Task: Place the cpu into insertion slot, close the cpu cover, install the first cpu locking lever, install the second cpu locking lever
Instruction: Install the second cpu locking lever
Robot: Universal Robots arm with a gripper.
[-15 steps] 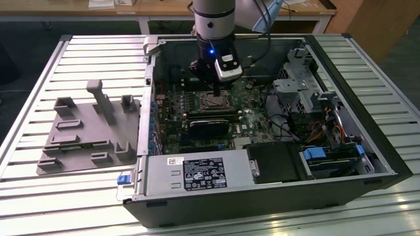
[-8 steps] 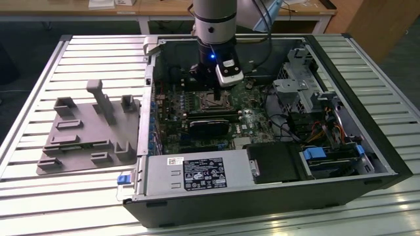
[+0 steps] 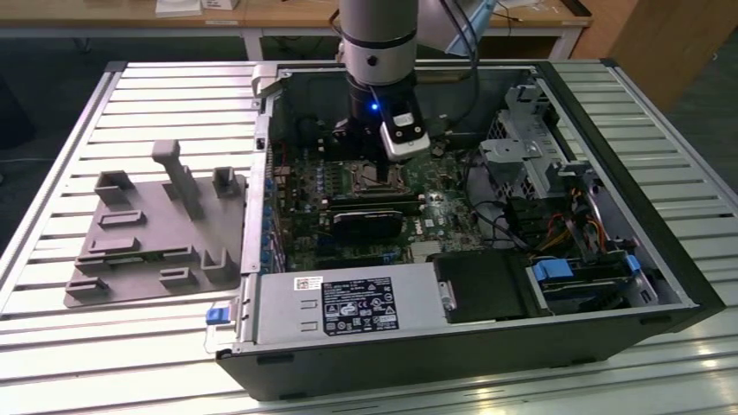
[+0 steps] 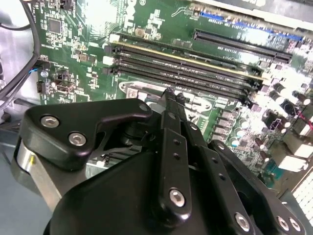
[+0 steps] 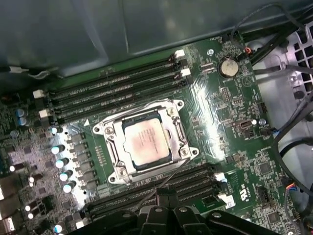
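In the first wrist view the cpu (image 5: pixel 146 143), a square chip with a dull silver top, lies in the insertion slot (image 5: pixel 104 129). The cpu cover (image 5: pixel 177 132), a silvery frame plate, lies flat around it. A thin wire locking lever (image 5: pixel 155 188) runs from the slot's edge toward my gripper (image 5: pixel 164 196), which looks shut just beside the slot. Whether the tips touch the lever I cannot tell. The exterior view has the gripper (image 3: pixel 366 162) low inside the open computer case, right above the slot (image 3: pixel 372 179). The second wrist view shows the black gripper (image 4: pixel 168 95) just above the board.
Long black memory slots (image 5: pixel 112 85) run on both sides of the socket. A black card (image 3: pixel 369 220) sits in front of it, with cables (image 3: pixel 507 216) and drive cages on the exterior view's right. A grey fixture plate (image 3: pixel 155 233) lies on the slatted table (image 3: pixel 69 173).
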